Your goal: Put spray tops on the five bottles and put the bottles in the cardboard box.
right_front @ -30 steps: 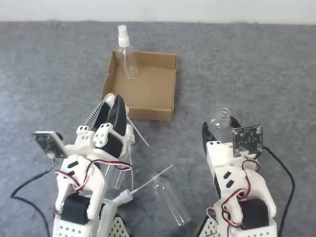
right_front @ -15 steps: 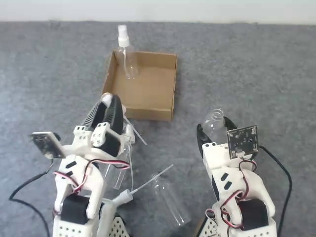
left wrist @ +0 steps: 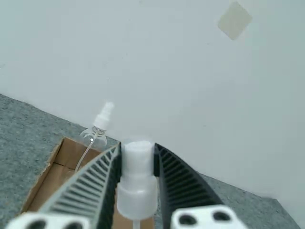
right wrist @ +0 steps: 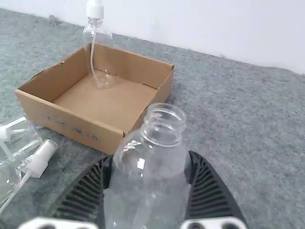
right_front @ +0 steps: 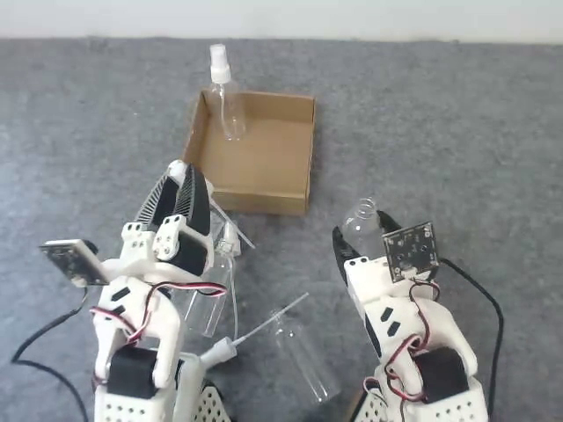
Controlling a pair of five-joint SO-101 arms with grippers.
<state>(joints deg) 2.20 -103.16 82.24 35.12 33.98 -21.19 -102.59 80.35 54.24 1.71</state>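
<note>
My left gripper (right_front: 182, 176) is shut on a white spray top (left wrist: 137, 179), held up over the near-left corner of the cardboard box (right_front: 280, 169); its thin tube (right_front: 230, 224) hangs down. My right gripper (right_front: 361, 230) is shut on a clear open-necked bottle (right wrist: 151, 160), upright, right of the box's near edge. One capped bottle (right_front: 227, 95) leans against the box's far wall. A clear uncapped bottle (right_front: 303, 358) lies on the carpet between the arms. Another capped bottle (right_front: 215, 286) lies under the left arm.
A loose spray top (right_front: 222, 352) with its tube lies near the left arm's base. Grey carpet (right_front: 440, 132) stretches open to the right of the box. A white wall (right_front: 352, 18) bounds the far side.
The left gripper has swung left and back with the spray top. The right gripper has carried its bottle left, closer to the box.
</note>
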